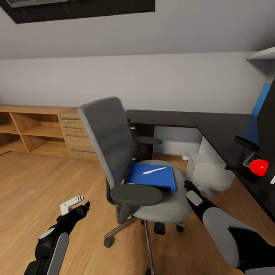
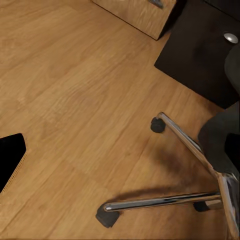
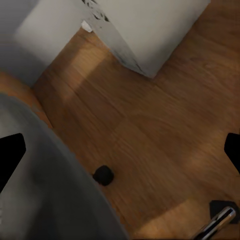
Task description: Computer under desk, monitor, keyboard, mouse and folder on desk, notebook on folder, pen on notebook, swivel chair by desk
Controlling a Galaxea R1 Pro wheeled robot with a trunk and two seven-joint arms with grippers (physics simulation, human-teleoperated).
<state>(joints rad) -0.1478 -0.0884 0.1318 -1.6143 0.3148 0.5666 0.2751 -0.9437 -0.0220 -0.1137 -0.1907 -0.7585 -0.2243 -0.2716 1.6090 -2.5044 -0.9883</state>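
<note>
Ahead, the folder [image 1: 152, 177] lies on the swivel chair [image 1: 114, 152] between both released fingers [image 1: 71, 203].

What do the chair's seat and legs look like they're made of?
The swivel chair has a seat that looks like matte grey fabric: soft, no shine. Its legs look like polished chrome metal, given their bright mirror-like highlights. It's a render, so this is a guess.

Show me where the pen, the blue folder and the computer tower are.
pen [image 1: 154, 170], head view, middle of its white barrel.
folder [image 1: 152, 179], head view, blue cover below the pen.
computer [image 1: 210, 170], head view, its pale front face under the desk.
</note>
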